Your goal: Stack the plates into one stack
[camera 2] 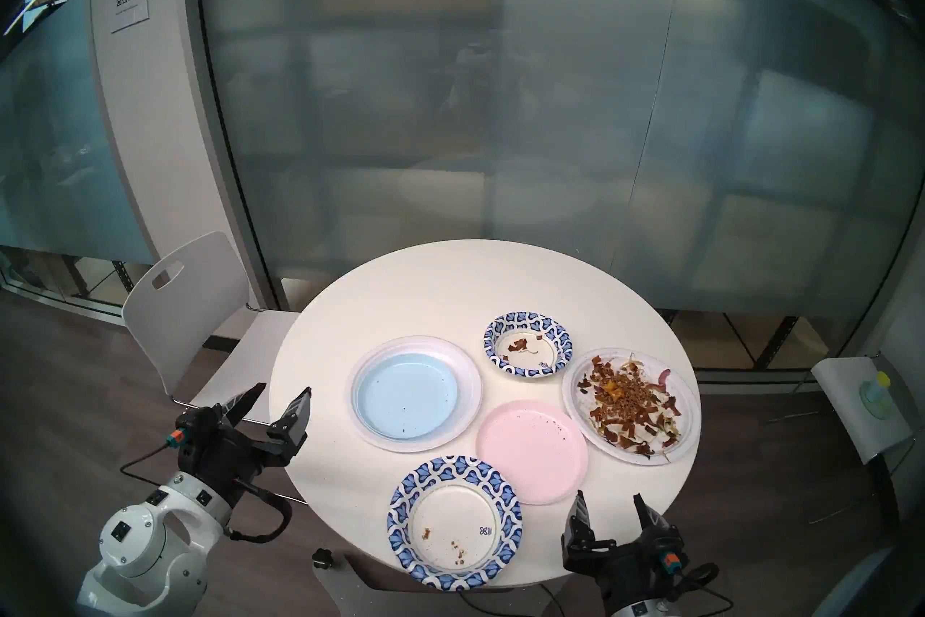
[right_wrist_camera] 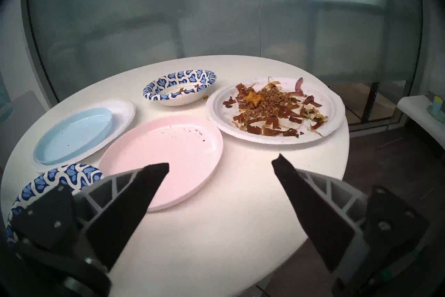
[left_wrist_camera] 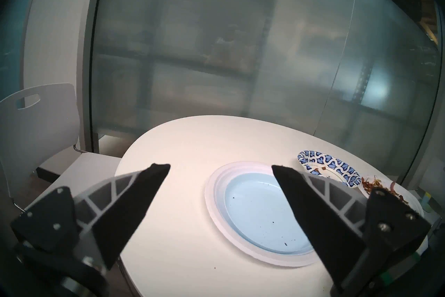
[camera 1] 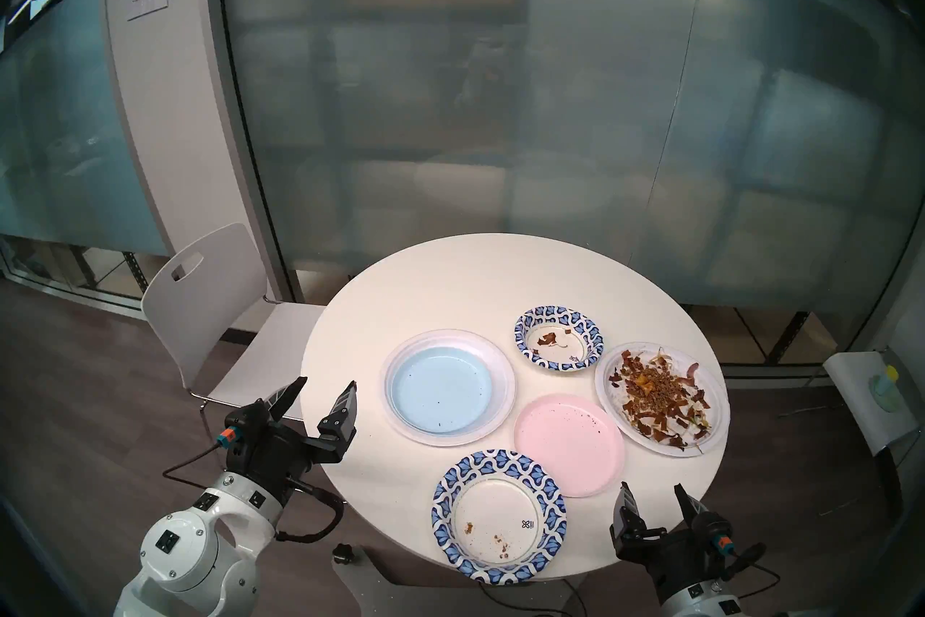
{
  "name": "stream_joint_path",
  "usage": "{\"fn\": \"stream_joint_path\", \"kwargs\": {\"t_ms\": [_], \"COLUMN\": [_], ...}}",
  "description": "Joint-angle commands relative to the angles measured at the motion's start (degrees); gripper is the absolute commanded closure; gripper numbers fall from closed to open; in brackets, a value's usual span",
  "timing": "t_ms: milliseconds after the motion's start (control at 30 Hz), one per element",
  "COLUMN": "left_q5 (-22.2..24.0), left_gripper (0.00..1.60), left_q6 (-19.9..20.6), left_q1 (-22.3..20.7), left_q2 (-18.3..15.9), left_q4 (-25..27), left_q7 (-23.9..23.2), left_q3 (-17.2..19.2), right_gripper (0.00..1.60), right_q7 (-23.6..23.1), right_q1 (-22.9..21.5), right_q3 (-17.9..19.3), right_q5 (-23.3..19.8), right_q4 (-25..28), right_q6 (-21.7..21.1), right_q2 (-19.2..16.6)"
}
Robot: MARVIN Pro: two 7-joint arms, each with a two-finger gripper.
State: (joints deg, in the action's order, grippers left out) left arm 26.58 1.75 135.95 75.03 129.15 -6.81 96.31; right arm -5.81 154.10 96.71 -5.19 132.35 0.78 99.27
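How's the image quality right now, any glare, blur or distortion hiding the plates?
Head views: sharp; fisheye bends the frosted glass wall and darkens corners; soft even light, no glare on the table. Left wrist view: open left tool covers part of the pale blue plate. Right wrist view: sharp; right tool blocks the large patterned plate.

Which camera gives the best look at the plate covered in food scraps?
The right wrist view: the scrap-covered white plate sits close, whole and unobstructed. Both head views show it whole but smaller, at the table's right edge. The left wrist view catches only a sliver behind a finger.
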Motion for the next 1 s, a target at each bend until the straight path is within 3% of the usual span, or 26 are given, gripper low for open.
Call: {"fn": "stream_joint_path", "kwargs": {"t_ms": [0,267,967], "left_q5": [0.0,-0.1,-0.5], "left_gripper": [0.00,0.00,0.00], "left_q6": [-0.5,-0.4,-0.2], "left_q1": [-0.2,-0.2,-0.3], "left_q2": [0.2,0.4,1.0], "left_q4": [1.2,1.2,1.2], "left_q7": [-0.1,-0.3,-0.8], "left_q3": [0.0,0.1,0.3], "right_gripper": [0.00,0.00,0.00], "right_q7": [-1.5,-3.1,-3.4], "right_q1": [-6.3,-11.6,-17.9], "right_q3": [1.8,3.6,5.7], "right_q5": [-1.0,-5.0,-7.7], "right_q4": [0.7,-1.0,1.2], "right_q6": [-3.9,-11.1,-29.4], "right_q2": [-2.9,-3.2,-4.7]}}
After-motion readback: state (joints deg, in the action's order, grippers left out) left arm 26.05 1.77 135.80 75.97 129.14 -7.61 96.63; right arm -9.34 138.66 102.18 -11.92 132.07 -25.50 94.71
